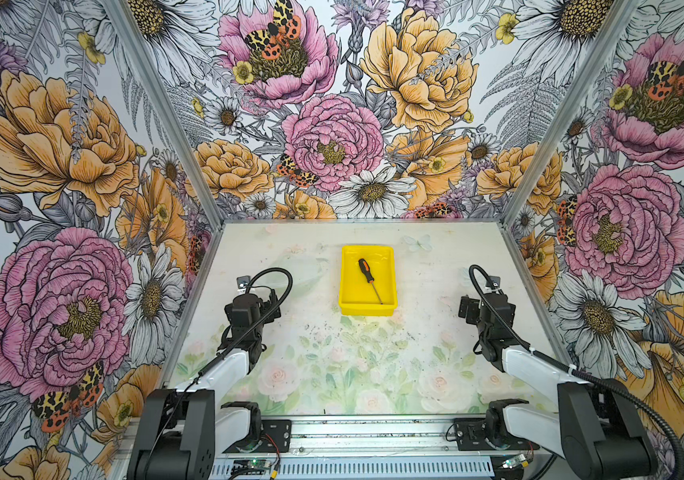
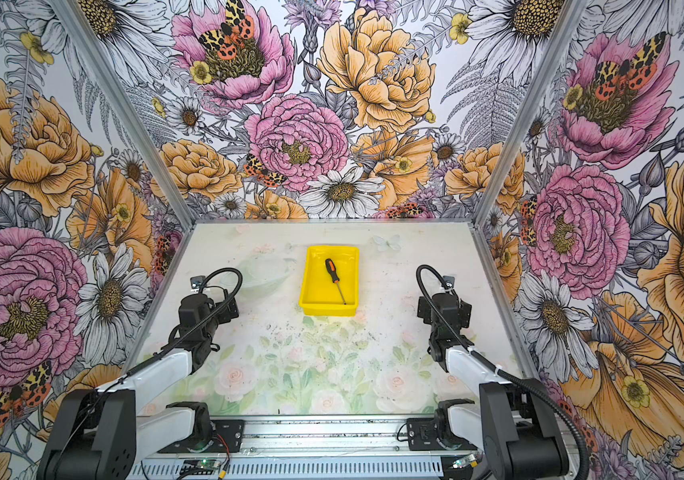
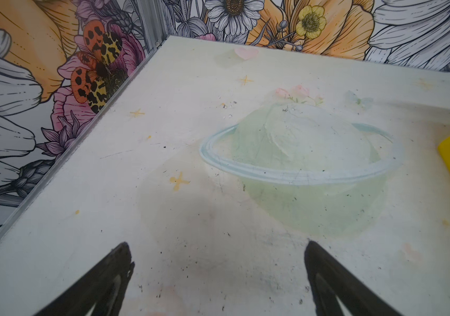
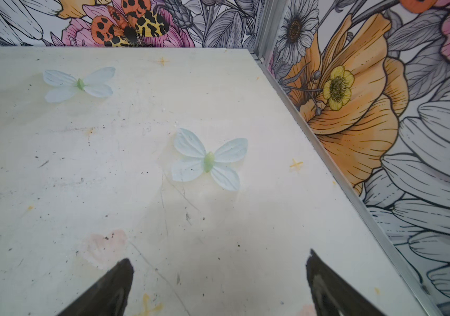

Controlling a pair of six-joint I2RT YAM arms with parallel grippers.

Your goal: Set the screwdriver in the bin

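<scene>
Left gripper (image 3: 217, 243) and right gripper (image 4: 219, 255), both spread and empty, flank the bin (image 1: 367, 309); screwdriver (image 1: 369, 280) lies diagonally inside, handle far.

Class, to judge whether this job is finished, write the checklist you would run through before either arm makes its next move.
1. Screwdriver lies wholly inside the bin: ok.
2. Bin sits flat on the table: ok.
3. Left fingers open, holding nothing: ok.
4. Right fingers open, holding nothing: ok.
5. Both arms stand apart from the bin: ok.
</scene>
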